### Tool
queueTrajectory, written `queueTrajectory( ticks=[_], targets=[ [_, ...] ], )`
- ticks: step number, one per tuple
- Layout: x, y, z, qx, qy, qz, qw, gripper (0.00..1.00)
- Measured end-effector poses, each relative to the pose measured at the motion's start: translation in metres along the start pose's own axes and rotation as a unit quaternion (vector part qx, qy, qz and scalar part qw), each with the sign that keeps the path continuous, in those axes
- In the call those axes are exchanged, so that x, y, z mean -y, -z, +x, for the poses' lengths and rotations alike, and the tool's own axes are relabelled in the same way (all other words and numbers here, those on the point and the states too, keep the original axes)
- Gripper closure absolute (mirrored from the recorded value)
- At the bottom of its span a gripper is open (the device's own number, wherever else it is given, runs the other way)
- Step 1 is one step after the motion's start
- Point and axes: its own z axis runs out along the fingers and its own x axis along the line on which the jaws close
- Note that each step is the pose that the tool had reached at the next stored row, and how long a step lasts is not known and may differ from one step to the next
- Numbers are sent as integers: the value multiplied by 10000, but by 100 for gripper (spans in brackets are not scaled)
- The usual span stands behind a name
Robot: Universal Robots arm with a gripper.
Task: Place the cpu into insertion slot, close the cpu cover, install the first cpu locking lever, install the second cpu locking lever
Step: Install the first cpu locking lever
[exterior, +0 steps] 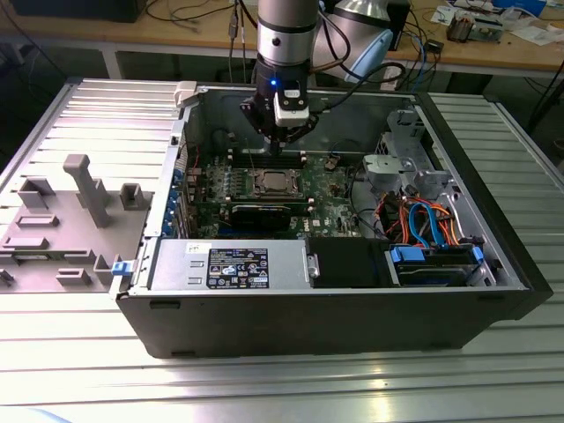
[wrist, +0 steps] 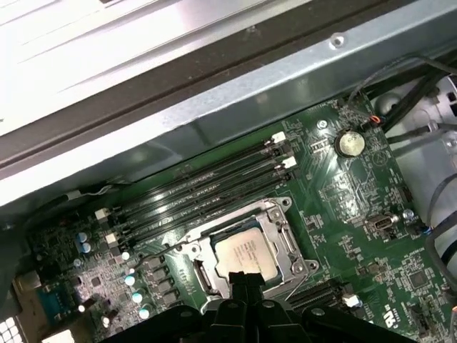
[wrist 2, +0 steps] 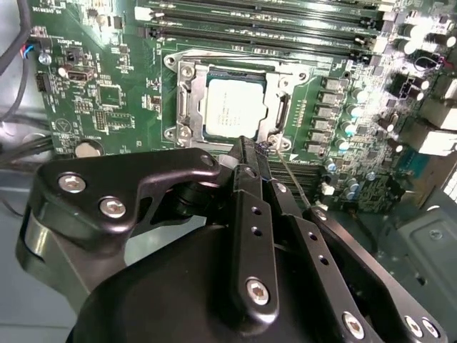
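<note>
Ribbed metal tabletop (exterior: 264, 388) carried an open computer case (exterior: 308, 326) lying on its side, with the green circuit board (exterior: 335, 207) facing up inside it. The chip (exterior: 268, 183) sat flat in its socket (wrist 2: 280, 118) near the middle of the board, its silver-grey top showing through the window of the metal cover frame (wrist 2: 187, 93). The frame appeared to lie down flat around the chip.

The gripper (exterior: 278, 141) hung over the far edge of the socket in the exterior view, so the chip lay just in front of the fingertips, toward that camera. In both wrist views the gripper (wrist 2: 250, 146) (wrist: 246, 280) had its fingers drawn together into one narrow point at the socket's rim, with nothing visibly clamped between them. A thin wire lever (wrist 2: 296, 187) ran slantwise away from the socket, close alongside one finger. Whether the tips actually touched it could not be told.
</note>
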Motion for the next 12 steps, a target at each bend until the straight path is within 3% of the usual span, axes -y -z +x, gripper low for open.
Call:
queueTrajectory(
  ticks=[4,7,12],
  targets=[
    [14,0,33,61,33,-26,10000,89],
    [15,-2,33,61,280,-26,9996,89],
    [15,-11,33,53,778,-26,9969,89]
  ],
)
